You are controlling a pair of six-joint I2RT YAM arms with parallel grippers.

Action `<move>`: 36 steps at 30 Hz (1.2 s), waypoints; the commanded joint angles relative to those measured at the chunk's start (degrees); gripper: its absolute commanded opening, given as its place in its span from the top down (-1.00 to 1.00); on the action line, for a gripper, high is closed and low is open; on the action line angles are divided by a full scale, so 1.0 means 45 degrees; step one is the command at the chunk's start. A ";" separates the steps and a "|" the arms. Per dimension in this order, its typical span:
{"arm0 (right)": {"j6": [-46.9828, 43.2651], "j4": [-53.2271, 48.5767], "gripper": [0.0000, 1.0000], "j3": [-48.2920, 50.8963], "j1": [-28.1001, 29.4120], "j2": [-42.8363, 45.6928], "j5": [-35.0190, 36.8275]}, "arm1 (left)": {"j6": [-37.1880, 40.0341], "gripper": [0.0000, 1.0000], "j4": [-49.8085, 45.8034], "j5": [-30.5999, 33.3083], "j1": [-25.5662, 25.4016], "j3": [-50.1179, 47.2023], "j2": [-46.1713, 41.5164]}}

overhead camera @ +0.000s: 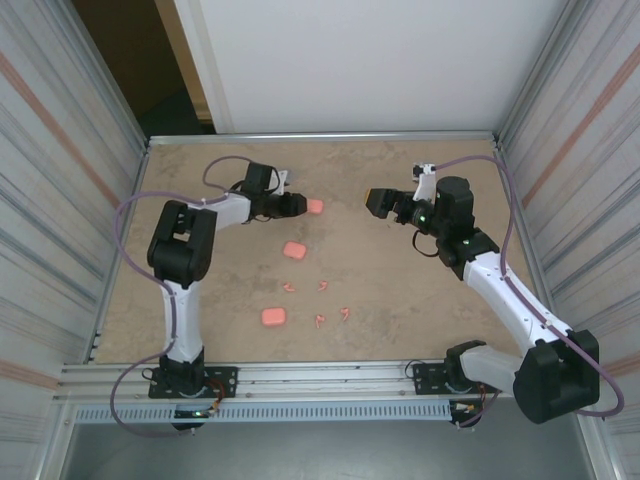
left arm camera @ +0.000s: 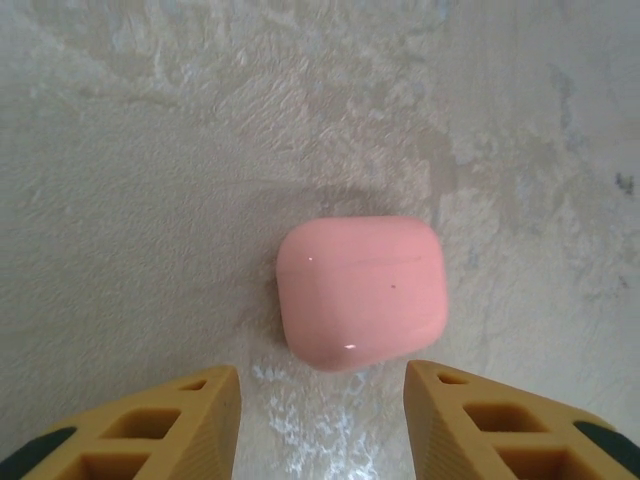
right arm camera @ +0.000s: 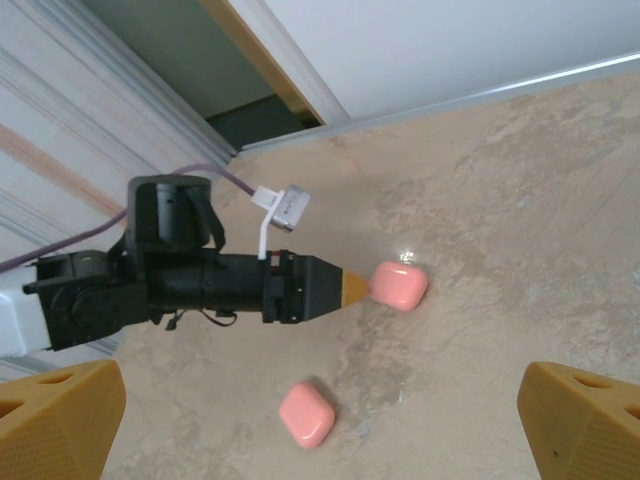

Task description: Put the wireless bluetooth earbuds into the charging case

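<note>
The earbuds (overhead camera: pixel 323 285) lie scattered on the table (overhead camera: pixel 420 300) near the arm bases, well apart from both grippers. Farther back, the left gripper (left arm camera: pixel 320 385) has its jaws spread and empty, with a pink case (left arm camera: pixel 360 290) just beyond its fingertips. The right gripper (overhead camera: pixel 376 203) is likewise spread and empty.

No readable text, label, brand, number or sign appears on anything here.

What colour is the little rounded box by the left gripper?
Glossy salmon pink. The case shows best in the left wrist view.
</note>
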State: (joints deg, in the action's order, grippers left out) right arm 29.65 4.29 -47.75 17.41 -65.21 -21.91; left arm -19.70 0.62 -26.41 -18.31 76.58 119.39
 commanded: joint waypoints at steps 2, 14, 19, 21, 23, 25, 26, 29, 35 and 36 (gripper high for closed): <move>-0.0349 0.0068 -0.98 0.0085 0.0212 0.0214 -0.0111 | -0.0297 0.05 0.1766 -0.0163 0.0137 -0.0794 -0.1815; -0.1952 0.0063 -0.98 0.0462 0.1213 0.0396 0.0283 | -0.0271 0.00 0.3328 0.1970 0.0403 -0.3604 -0.5669; -0.2624 0.0226 -0.98 0.0730 0.1533 0.0775 0.0120 | -0.0221 -0.04 0.3821 0.3065 0.0409 -0.4560 -0.7087; -0.2858 0.0408 -0.98 0.0882 0.1717 0.0909 0.0084 | -0.0155 -0.05 0.4062 0.3355 0.0410 -0.4911 -0.7587; -0.3131 0.0643 -0.98 0.1015 0.1895 0.1007 0.0045 | -0.0022 -0.07 0.4240 0.3487 0.0415 -0.5159 -0.8040; -0.3466 0.0859 -0.98 0.1142 0.2075 0.1043 -0.0004 | 0.0238 -0.11 0.4581 0.3340 0.0402 -0.5432 -0.8451; -0.3652 0.0969 -0.98 0.1187 0.2151 0.1034 -0.0086 | 0.0349 -0.14 0.4926 0.3215 0.0412 -0.5640 -0.8690; -0.4265 0.1077 -0.98 0.1213 0.2392 0.0942 -0.0200 | 0.0572 -0.26 0.5840 0.2870 0.0432 -0.6213 -0.9344; -0.5799 0.1154 -0.98 0.1301 0.2983 0.0742 -0.0192 | 0.0990 -0.49 0.7015 0.1971 0.0493 -0.6916 -1.0474; -0.6028 0.1174 -0.98 0.1316 0.3075 0.0665 -0.0175 | 0.0981 -0.50 0.7196 0.1850 0.0513 -0.7027 -1.0610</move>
State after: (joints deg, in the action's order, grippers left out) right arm 8.03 7.81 -42.28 30.28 -61.84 -22.33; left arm -17.26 27.24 -15.49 -16.53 46.26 74.28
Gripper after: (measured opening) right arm 0.989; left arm 0.747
